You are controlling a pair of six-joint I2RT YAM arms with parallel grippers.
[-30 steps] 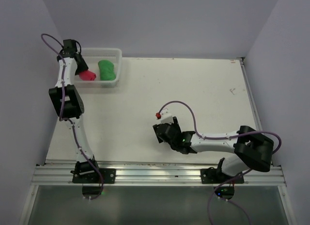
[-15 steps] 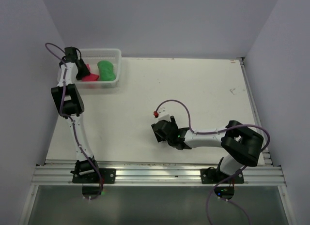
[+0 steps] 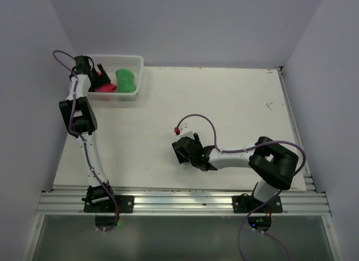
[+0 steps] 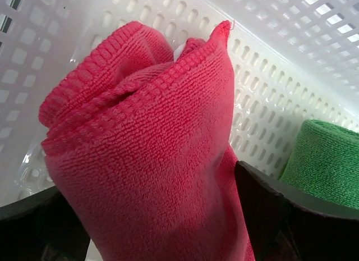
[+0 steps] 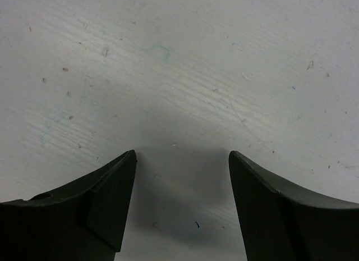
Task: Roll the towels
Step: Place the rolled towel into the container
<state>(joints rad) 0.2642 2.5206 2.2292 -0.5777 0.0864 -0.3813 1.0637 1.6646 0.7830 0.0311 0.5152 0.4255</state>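
Note:
A rolled red towel (image 4: 146, 132) lies in the white basket (image 3: 139, 70) at the table's far left corner. Beside it on the right is a rolled green towel (image 3: 125, 80), which also shows in the left wrist view as a green roll (image 4: 328, 160). My left gripper (image 3: 102, 74) reaches down into the basket and is open, one finger on each side of the red towel (image 3: 105, 88), which fills the gap. My right gripper (image 3: 180, 151) is open low over the bare table, with nothing between its fingers (image 5: 112, 193).
The basket's perforated wall (image 4: 280, 53) rises close behind the red towel. The side walls of the enclosure stand close to the table (image 3: 224, 104) on the left and right. A red connector and cable (image 3: 177, 130) loop above the right wrist.
The left gripper's jaws have spread wide and the red towel now lies in the basket. The basket has shifted slightly right. The right gripper has drifted left over the table.

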